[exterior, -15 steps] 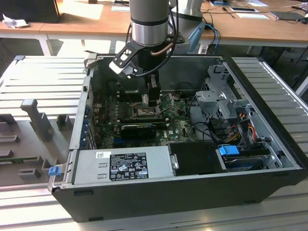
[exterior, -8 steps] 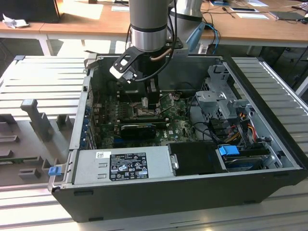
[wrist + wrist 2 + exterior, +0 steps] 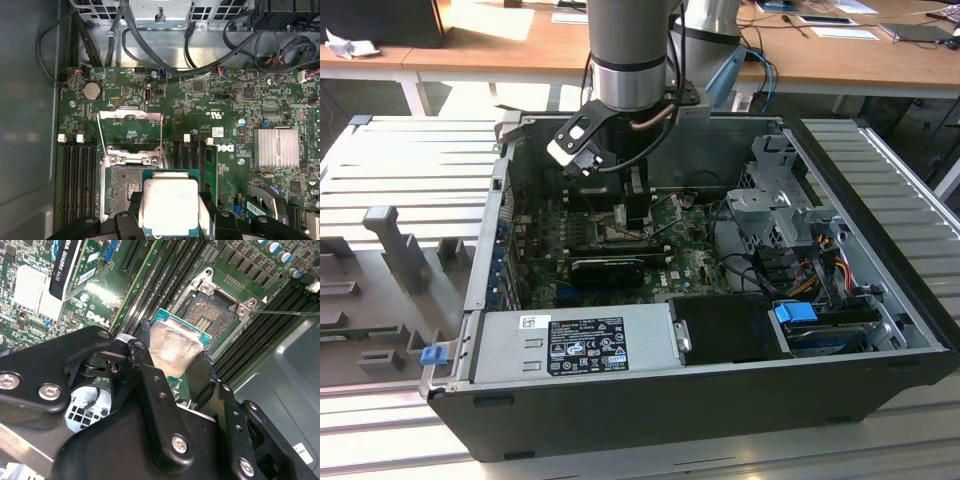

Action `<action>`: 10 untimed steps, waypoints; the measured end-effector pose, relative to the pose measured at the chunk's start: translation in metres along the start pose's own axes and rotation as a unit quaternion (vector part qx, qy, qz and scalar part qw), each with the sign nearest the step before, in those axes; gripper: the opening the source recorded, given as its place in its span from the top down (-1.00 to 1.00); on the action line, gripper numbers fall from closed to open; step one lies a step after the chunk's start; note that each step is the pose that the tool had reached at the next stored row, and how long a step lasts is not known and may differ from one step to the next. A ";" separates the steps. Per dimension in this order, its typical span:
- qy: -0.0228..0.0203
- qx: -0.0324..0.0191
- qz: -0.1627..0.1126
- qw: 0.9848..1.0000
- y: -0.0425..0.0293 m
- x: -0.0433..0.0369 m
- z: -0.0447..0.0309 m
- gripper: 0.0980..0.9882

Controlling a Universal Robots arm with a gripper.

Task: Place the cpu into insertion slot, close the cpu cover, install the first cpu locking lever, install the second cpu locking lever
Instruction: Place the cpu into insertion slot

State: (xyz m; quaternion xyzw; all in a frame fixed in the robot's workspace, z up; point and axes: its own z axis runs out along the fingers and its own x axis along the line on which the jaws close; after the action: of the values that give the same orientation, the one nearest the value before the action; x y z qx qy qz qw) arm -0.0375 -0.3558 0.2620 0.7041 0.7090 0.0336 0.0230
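Well, from my seat the gripper [image 3: 175,357] is clamped on the chip [image 3: 170,206], with its two black fingers [image 3: 207,206] pressed against opposite edges of the pale metal square. In the first wrist view the chip hangs over one side of the socket [image 3: 124,192]. Its green border laps over the socket's silver edge, and most of the grey pin bed lies bare beside it. So the chip is not seated, though I cannot tell how high above the socket it hangs.

The cover [image 3: 131,131] stands swung open on the far side of the socket from the gripper. It is a thin silver frame with green board showing through its window. In the second wrist view a thin wire lever [image 3: 285,313] juts out sideways from one corner of the socket.

Black memory slots [image 3: 80,180] flank the socket, and a finned silver heat sink [image 3: 276,147] sits further along the green board [image 3: 200,107].

In the exterior view the arm [image 3: 630,50] reaches down into the open computer case [image 3: 700,420], with the gripper low over the board. A grey power supply [image 3: 575,345] lies along the near wall of the case.
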 end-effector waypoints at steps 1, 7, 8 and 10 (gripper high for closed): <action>0.000 0.000 0.000 1.000 -0.0001 0.0005 0.0003 0.04; 0.000 0.000 0.000 1.000 -0.0002 0.0061 0.0032 0.04; 0.000 0.000 0.000 1.000 -0.0002 0.0068 0.0037 0.04; 0.000 0.000 0.000 1.000 -0.0003 0.0081 0.0046 0.04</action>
State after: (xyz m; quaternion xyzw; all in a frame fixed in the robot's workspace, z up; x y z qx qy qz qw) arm -0.0375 -0.3476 0.2575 0.7041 0.7089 0.0335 0.0231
